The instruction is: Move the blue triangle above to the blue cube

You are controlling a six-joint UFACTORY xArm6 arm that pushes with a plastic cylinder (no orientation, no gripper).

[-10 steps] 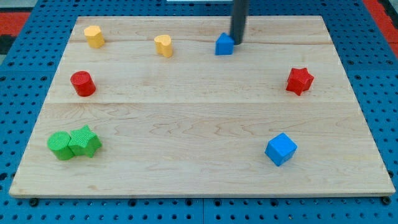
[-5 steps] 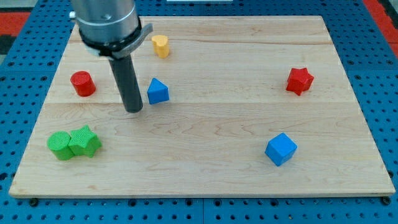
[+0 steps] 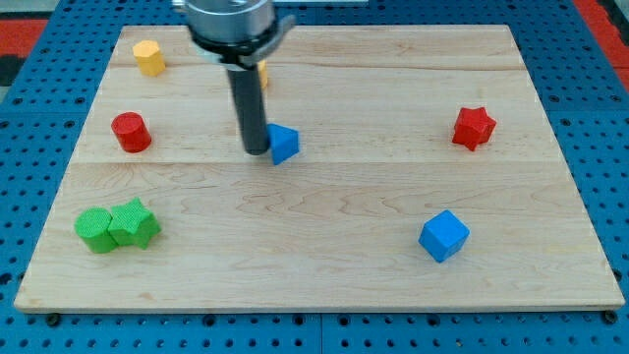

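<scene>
Item: my tip (image 3: 256, 150), a bare dark rod end with no fingers to open or clench, so it grasps nothing. You find it left of centre, touching the left face of the small blue triangle block (image 3: 284, 144), placed to shove it rightward. Destination: the blue cube block (image 3: 443, 235), lower right, well apart. Bystander: red star block (image 3: 474, 127), right edge.
</scene>
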